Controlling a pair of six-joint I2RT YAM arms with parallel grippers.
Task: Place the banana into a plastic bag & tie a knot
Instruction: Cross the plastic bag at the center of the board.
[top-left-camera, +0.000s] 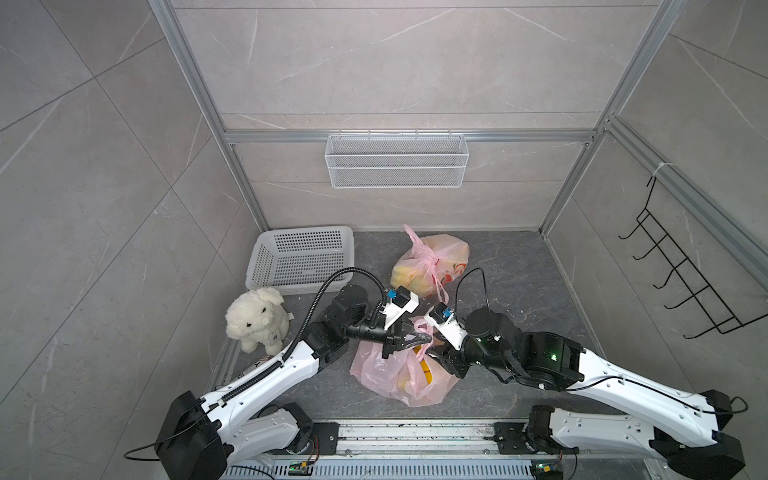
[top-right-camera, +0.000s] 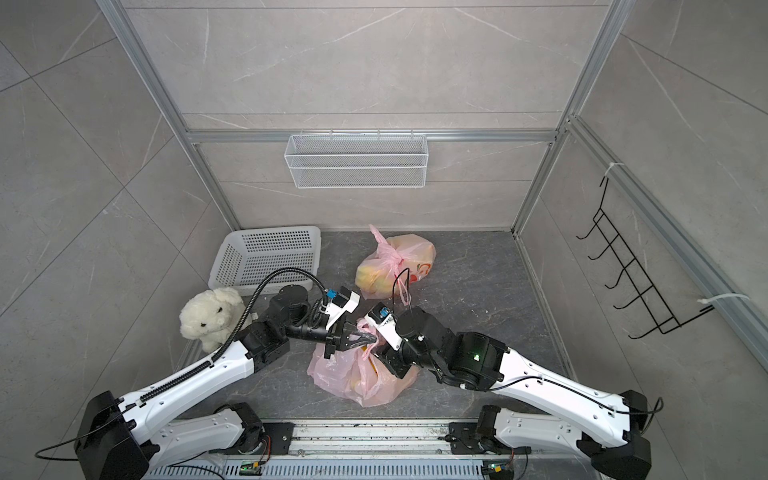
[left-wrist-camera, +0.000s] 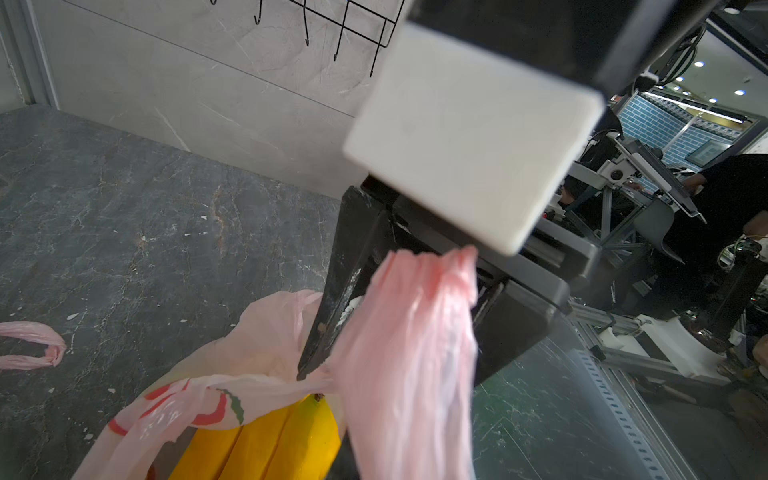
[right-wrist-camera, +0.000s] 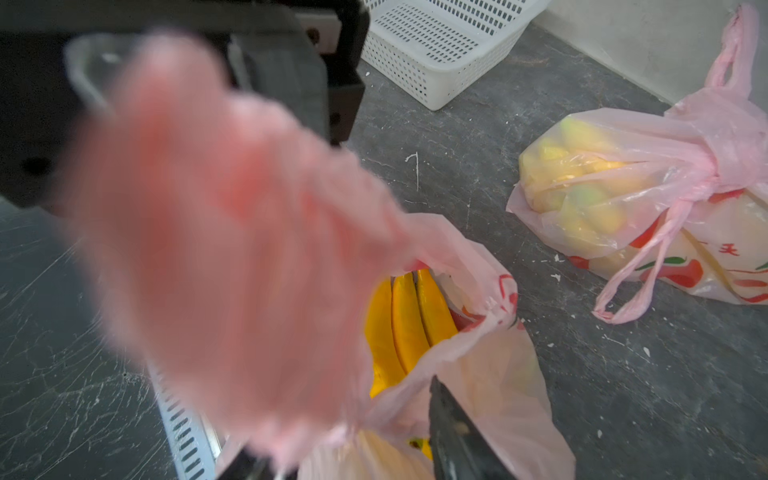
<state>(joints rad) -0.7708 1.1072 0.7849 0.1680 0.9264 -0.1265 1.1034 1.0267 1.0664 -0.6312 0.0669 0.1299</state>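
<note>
Lab test cell — aluminium frame (top-left-camera: 291, 136).

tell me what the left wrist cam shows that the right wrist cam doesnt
Only the left wrist view: the black wire hook rack on the wall and the workshop outside the cell.
Only the right wrist view: the white basket and the body and knot of the tied bag of fruit.
Both: the bananas lying in the open pink bag, one of its handles lifted close to the lens, and the dark floor.
</note>
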